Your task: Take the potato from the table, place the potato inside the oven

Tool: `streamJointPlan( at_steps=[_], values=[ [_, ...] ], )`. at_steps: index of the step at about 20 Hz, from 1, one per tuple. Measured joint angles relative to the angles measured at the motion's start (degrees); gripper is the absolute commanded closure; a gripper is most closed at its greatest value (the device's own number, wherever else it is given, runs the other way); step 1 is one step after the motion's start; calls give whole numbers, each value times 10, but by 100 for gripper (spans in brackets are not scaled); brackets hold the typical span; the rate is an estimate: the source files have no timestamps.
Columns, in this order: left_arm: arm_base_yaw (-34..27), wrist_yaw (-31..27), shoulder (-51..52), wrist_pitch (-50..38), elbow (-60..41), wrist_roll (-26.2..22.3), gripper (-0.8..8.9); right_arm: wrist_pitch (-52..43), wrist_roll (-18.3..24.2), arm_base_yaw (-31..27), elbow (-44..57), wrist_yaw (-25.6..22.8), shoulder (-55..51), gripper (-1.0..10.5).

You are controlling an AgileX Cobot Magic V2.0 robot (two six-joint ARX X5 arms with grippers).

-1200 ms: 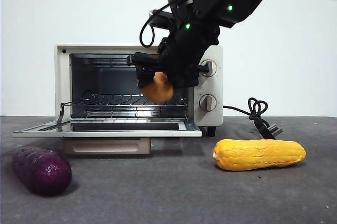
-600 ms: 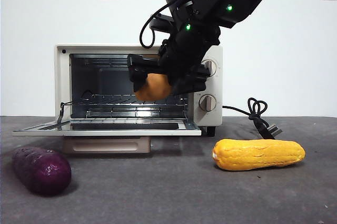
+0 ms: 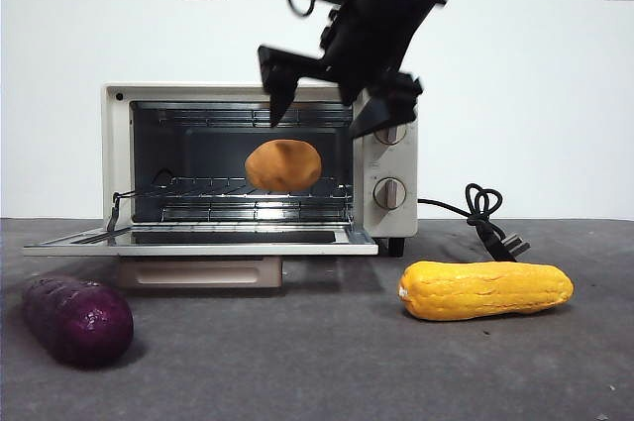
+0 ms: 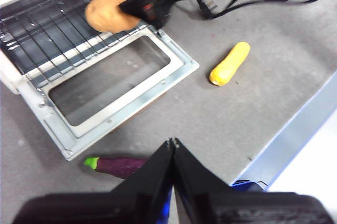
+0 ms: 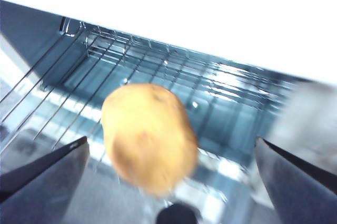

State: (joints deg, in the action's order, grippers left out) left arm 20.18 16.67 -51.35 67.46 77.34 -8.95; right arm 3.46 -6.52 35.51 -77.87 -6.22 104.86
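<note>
The right gripper (image 3: 337,94), black jaws spread wide and holding nothing, hangs above the smooth tan-orange oval potato (image 3: 283,165), which sits on the wire rack inside the cream-white toaster oven (image 3: 396,158) with its glass door folded down. The left gripper (image 4: 172,147), jaws pressed together, hovers high over the dark grey table (image 4: 221,124). Only its wrist view shows the oven from above, with a long yellow bumpy vegetable (image 4: 229,64) and a dark purple eggplant (image 4: 120,165) lying well apart.

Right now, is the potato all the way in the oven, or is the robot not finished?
The placing is finished. Done: the potato lies on the wire rack inside the oven, off the table. In hand: nothing; the right gripper hangs open above the potato, apart from it. The left gripper waits shut. Left: maybe pulling the right arm away; the oven door is open.
</note>
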Motion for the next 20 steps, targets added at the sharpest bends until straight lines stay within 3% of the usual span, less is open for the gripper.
streamJointPlan(
  at_steps=[7,14,20],
  values=[
    [0,0,-18,-39,0,0,821,245,-2,5,0,3,-117,379],
    [-37,5,-76,-94,0,0,821,410,-1,17,0,78,-243,379],
    [-157,122,-145,-219,-88,2,822,515,1,24,0,77,-402,379]
  ],
)
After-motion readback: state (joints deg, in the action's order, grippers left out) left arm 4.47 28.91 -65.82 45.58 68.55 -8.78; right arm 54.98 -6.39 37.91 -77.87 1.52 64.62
